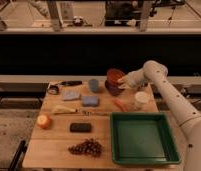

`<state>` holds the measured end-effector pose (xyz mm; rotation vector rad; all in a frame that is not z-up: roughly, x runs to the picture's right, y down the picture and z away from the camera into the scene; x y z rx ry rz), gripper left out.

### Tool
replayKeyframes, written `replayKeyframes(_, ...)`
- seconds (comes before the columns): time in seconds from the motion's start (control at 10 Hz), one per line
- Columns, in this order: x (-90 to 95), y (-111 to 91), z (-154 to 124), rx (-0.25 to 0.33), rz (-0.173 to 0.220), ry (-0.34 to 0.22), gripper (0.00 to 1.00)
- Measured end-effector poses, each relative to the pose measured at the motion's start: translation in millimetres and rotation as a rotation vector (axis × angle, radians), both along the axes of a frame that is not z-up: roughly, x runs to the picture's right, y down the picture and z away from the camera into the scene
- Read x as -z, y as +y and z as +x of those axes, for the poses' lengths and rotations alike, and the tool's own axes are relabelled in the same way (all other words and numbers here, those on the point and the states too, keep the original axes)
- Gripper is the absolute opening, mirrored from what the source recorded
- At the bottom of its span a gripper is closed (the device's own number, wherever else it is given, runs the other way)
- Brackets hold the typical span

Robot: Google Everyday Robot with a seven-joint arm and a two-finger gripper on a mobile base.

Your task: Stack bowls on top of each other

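Observation:
The orange-red bowl sits tilted on top of the dark purple bowl at the back of the wooden table. My gripper reaches in from the right and is shut on the right rim of the orange-red bowl. The arm runs from the right edge of the view over the table's back right corner. Most of the purple bowl is hidden under the orange-red one.
A white cup stands right of the bowls and a blue-grey cup to their left. A green tray fills the front right. A carrot, sponge, banana, apple, black block and grapes lie around.

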<state>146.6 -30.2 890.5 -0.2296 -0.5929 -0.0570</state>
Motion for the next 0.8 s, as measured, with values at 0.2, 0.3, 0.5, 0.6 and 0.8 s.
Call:
replayKeyframes(0.2,-0.6,-0.8,-1.5,0.006,0.001,0.002,0.00)
replayKeyframes(0.3,-0.4,-1.2,-0.4,0.007,0.002,0.005,0.00)
replayKeyframes(0.5,-0.5,-1.3,2.5,0.014,0.005,0.015,0.00)
replayKeyframes(0.6,-0.7,-2.3,2.2,0.016,0.006,0.019,0.00)
replayKeyframes(0.8,-2.5,-2.4,0.9,0.023,0.004,0.028,0.02)
